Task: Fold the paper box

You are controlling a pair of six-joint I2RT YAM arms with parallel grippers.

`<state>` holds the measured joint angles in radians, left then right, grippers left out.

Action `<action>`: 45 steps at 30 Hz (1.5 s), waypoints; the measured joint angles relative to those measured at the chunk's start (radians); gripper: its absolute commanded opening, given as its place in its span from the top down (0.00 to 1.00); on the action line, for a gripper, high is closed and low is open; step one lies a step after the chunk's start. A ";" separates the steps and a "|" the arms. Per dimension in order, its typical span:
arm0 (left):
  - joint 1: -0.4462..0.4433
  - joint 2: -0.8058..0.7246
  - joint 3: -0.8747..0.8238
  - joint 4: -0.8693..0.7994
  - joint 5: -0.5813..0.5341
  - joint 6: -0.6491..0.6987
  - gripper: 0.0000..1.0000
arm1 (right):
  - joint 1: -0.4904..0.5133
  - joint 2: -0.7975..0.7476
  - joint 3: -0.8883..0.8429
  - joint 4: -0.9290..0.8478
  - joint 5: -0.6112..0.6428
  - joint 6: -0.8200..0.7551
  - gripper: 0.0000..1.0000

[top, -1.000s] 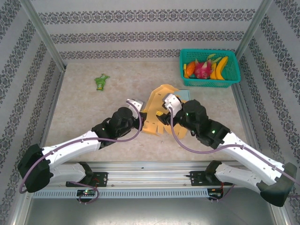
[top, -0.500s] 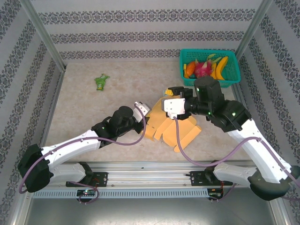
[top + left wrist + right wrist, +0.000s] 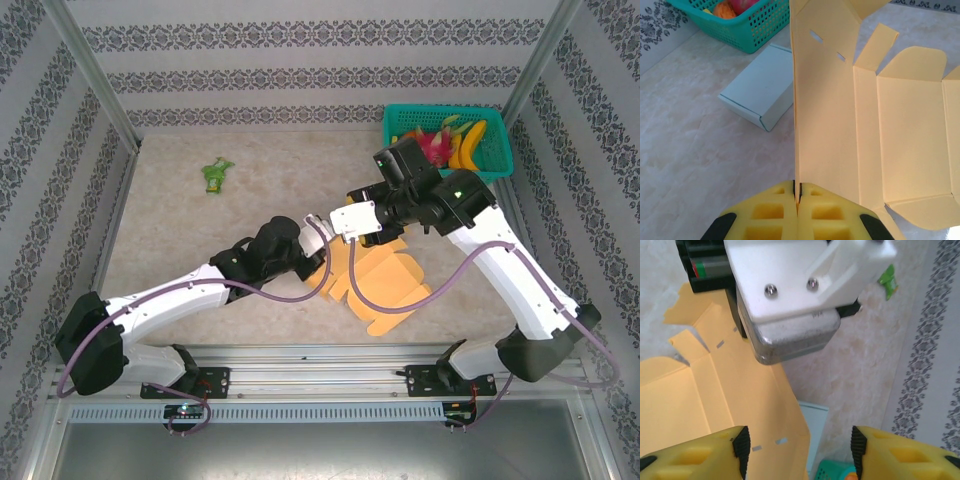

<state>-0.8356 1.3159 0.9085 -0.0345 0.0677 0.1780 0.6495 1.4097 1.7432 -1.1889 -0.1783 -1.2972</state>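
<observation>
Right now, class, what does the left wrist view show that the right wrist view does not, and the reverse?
Left wrist view: the left gripper shut on the paper box's upright panel, fruit inside the teal basket. Right wrist view: the right gripper open, the left arm's white wrist housing, a small green object. Shared: paper box, white box, teal basket.

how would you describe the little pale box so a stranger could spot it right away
Start at the teal basket of fruit in the far right corner. Just on its near side lies the pale box, beside the yellow paper box. It is the only closed, bluish-white carton; its neighbour is yellow and unfolded.
</observation>
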 measured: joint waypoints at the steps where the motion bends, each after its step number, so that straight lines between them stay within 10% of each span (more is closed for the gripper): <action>1: 0.000 0.000 0.000 -0.003 0.008 0.005 1.00 | 0.000 0.008 0.002 -0.011 0.006 -0.007 0.48; 25: 0.000 -0.024 -0.008 -0.038 0.090 0.058 1.00 | -0.045 0.154 -0.038 -0.080 -0.014 -0.065 0.79; 45: 0.000 -0.034 -0.018 -0.039 0.116 0.065 1.00 | -0.122 0.106 -0.121 -0.040 -0.056 -0.106 0.74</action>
<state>-0.8356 1.2823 0.8902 -0.0738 0.1841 0.2432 0.5274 1.5158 1.6222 -1.2285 -0.2340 -1.4033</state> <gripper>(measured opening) 0.058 0.257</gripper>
